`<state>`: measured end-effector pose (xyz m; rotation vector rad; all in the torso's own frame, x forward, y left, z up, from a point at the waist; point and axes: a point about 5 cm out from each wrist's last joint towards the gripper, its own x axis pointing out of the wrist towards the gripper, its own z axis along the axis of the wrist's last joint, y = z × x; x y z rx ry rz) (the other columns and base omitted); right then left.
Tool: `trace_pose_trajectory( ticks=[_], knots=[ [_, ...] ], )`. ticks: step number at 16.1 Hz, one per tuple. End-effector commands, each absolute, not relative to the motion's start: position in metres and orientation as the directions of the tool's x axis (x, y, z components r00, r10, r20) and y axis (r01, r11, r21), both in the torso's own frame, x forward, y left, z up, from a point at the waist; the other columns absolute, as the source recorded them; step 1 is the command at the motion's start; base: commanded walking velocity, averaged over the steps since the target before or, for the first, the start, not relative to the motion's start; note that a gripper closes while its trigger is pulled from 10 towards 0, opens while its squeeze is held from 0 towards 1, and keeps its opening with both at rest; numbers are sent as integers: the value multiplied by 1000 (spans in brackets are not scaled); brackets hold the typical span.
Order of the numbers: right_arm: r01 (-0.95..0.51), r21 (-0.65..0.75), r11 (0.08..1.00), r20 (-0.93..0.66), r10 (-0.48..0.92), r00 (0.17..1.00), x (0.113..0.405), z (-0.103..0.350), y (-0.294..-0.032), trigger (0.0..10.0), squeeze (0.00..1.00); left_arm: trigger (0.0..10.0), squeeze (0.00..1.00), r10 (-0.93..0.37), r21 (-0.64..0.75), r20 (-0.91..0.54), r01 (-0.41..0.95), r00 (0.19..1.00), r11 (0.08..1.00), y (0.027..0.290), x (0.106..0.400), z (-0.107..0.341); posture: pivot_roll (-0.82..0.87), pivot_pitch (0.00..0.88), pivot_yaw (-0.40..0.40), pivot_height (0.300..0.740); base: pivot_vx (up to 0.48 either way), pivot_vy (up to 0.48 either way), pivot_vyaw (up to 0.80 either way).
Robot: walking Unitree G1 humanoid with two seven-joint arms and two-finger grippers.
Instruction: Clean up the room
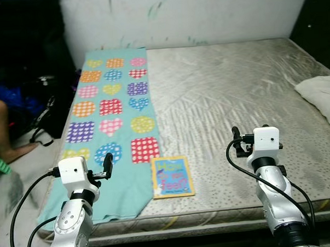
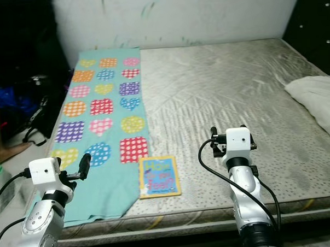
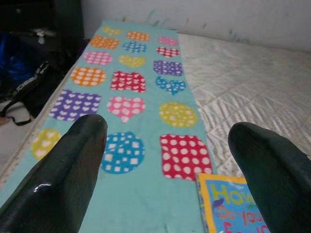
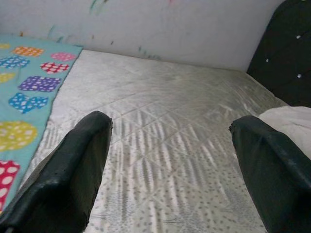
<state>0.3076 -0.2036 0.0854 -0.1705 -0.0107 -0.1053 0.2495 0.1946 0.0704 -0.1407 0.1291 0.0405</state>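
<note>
A teal blanket (image 1: 112, 112) with coloured hearts and circles lies along the left side of a bare grey mattress (image 1: 229, 99). A yellow-edged children's book (image 1: 172, 177) lies flat by the blanket's near right corner, close to the mattress front edge. My left gripper (image 1: 107, 165) hovers open over the blanket's near end, left of the book; its wrist view shows the blanket (image 3: 131, 92) and the book's corner (image 3: 233, 208) between the fingers. My right gripper (image 1: 238, 142) is held open over bare mattress, right of the book.
A white pillow or cloth (image 1: 323, 97) lies at the mattress's right edge. A black bag (image 1: 47, 115) sits on the floor to the left, beside a person's leg (image 1: 4, 133). A dark headboard (image 4: 284, 58) stands at the right, a marked white wall (image 1: 182, 16) behind.
</note>
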Motion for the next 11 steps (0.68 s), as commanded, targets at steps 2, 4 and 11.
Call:
trace_pose_trajectory(
  ticks=[2, 4, 11],
  knots=[
    [97, -169, 981, 32, -93, 995, 310, 88, -202, 10000, 0, 10000, 0, 34, -132, -153, -54, 988, 990, 196, 249, 67, -88, 0, 43, 740, 0, 131, 0],
    [95, -173, 980, 29, -91, 995, 310, 88, -202, 10000, 0, 10000, 0, 33, -131, -153, -54, 988, 990, 196, 249, 67, -88, 0, 43, 740, 0, 0, 0],
    [85, -180, 980, 26, -82, 996, 311, 87, -200, 10000, 0, 10000, 0, 24, -118, -146, -42, 989, 992, 195, 250, 67, -87, 0, 42, 740, 0, 0, 0]
  ],
)
